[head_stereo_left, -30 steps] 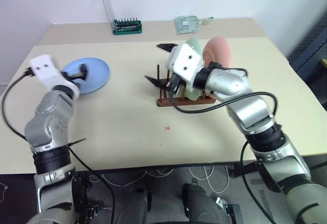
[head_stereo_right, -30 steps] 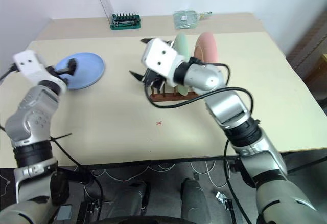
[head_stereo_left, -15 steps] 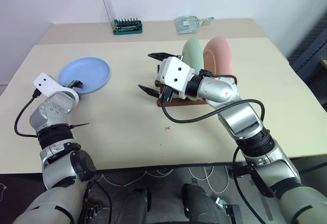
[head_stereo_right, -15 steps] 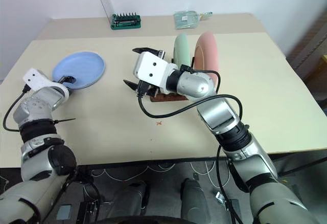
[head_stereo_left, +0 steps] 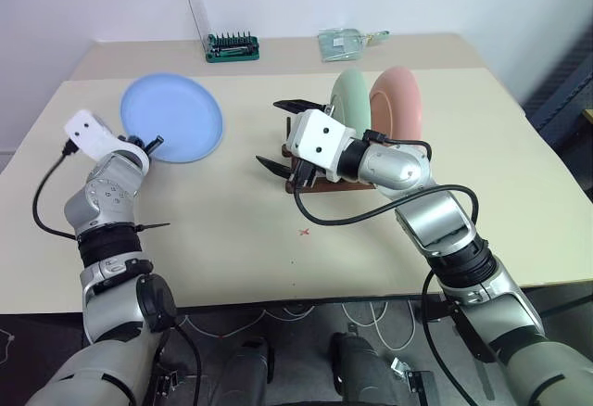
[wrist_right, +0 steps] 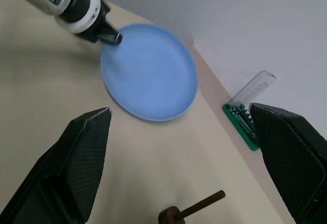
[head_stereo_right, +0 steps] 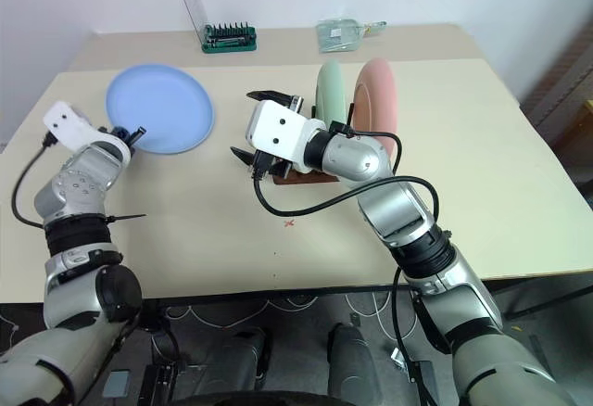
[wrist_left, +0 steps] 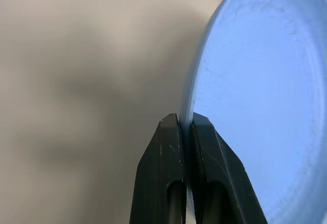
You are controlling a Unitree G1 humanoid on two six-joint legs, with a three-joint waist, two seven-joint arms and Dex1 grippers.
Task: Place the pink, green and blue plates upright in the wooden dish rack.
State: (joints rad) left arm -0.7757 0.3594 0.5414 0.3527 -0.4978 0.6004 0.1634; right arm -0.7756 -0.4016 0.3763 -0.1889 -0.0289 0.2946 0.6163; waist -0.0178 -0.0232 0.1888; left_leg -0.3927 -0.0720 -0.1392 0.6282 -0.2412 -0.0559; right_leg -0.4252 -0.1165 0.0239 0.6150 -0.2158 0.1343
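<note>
Left gripper (wrist_left: 185, 124) clamped on the blue plate (head_stereo_left: 172, 117) rim, plate tilted up off the table (head_stereo_left: 222, 230) at far left. Right gripper (head_stereo_left: 278, 133) spread wide, empty, level, hovering in front of the rack (head_stereo_left: 324, 181). Green plate (head_stereo_left: 350, 98) and pink plate (head_stereo_left: 398, 102) stand upright in the rack. Tool case (head_stereo_left: 222, 44) at far edge.

Blue plate (head_stereo_left: 172, 117) sits left of the dish rack (head_stereo_left: 320, 180), tool case (head_stereo_left: 230, 48) behind both.
</note>
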